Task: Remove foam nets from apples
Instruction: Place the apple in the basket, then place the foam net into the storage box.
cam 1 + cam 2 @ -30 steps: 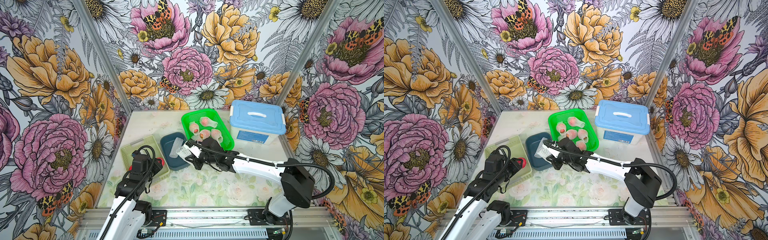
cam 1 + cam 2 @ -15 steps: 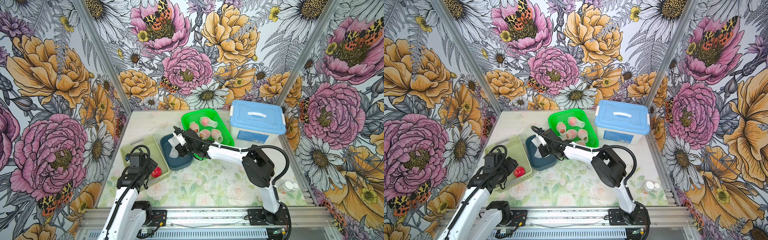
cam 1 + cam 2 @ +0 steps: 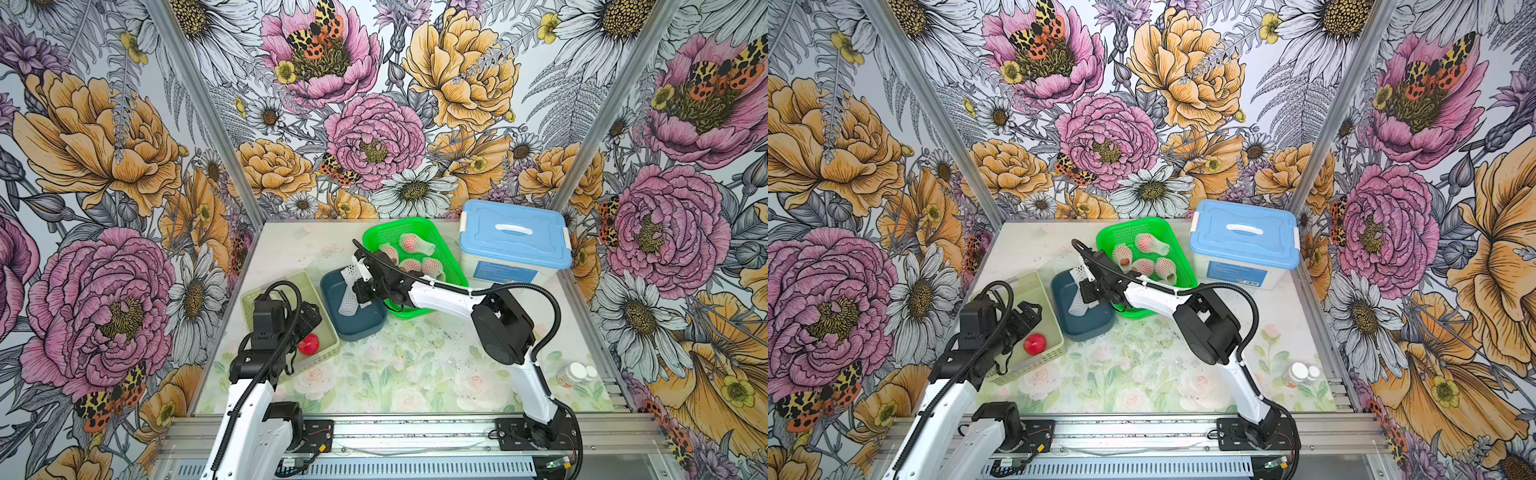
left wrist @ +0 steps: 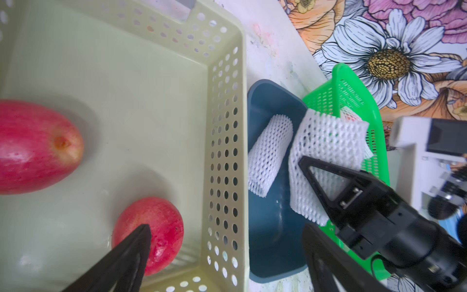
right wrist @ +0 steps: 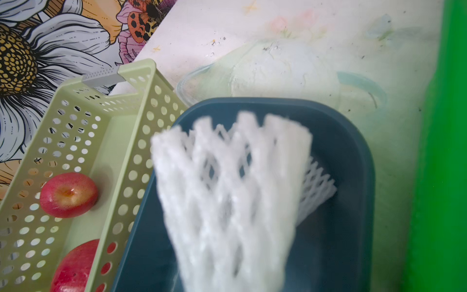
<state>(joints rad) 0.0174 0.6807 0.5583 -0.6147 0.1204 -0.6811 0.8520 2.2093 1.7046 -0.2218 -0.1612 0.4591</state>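
Two bare apples (image 4: pixel 35 146) in pale basket (image 4: pixel 225 101), one net (image 4: pixel 270 151) in blue tray (image 4: pixel 273 237), second net (image 4: pixel 328 146) pinched by right gripper (image 4: pixel 302 161) over it (drop looks near), left gripper (image 4: pixel 226 228) agape over pale basket; four netted apples (image 3: pixel 415 243) visible, waiting in green basket (image 3: pixel 449 266).

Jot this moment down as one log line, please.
left hand: open above pale basket | bare apples: inside it | right hand: gripping net above blue tub

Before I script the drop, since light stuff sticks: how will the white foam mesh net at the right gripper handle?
Probably floppy: the white foam mesh net folds over a finger of the right gripper. Likely light: mostly holes. Its mesh may snag rather than drop cleanly into the dark blue plastic tub.
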